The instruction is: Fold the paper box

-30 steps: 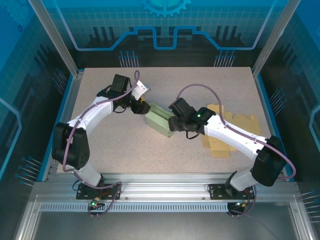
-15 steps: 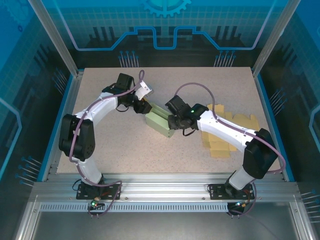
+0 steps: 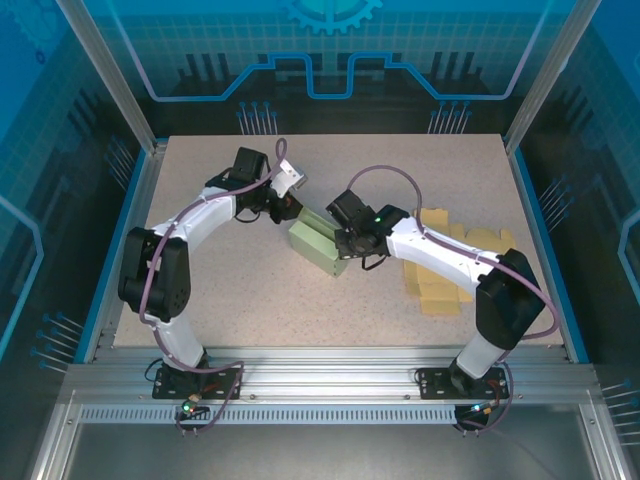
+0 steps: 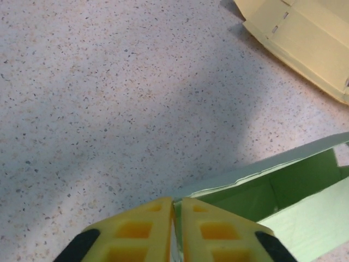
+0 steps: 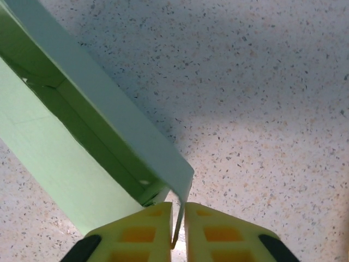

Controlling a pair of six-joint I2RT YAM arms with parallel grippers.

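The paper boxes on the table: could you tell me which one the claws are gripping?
The green box, its walls pinched by the left claw and right claw; the yellow blanks lie flat and untouched.

We are in a robotics lab cell, a purpose-built test enclosure rather than a home or a shop. A left arm [image 3: 195, 222] and a right arm [image 3: 450, 262], both white, are bolted to an aluminium rail [image 3: 330, 385] at the near edge of a speckled table [image 3: 230, 290]. Metal posts [image 3: 110, 75] hold translucent blue panels [image 3: 400, 40] printed with gear and circuit motifs (demo-booth decoration) that wall in the bench on three sides.
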